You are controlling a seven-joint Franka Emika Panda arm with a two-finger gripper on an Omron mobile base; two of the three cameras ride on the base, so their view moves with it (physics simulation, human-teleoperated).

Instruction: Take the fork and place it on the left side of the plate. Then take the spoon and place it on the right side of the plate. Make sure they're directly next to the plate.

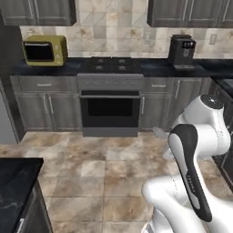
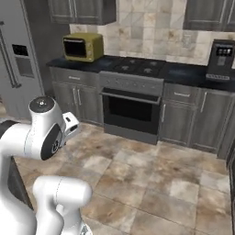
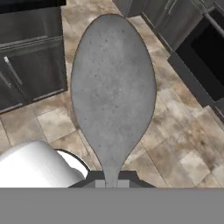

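The spoon stands right in front of the hand camera, its grey oval bowl pointing up the picture over the tiled floor. Its neck narrows down into my gripper, which is shut on the handle at the bottom edge. The rest of the handle is hidden between the fingers. My arm is folded back over the base, with the hand held out in front. The fork and the plate are out of view.
Ahead across the tiled floor is a dark counter run with an oven and stove, a yellow microwave and a coffee machine. A black counter corner sits at the near left. A fridge stands far left.
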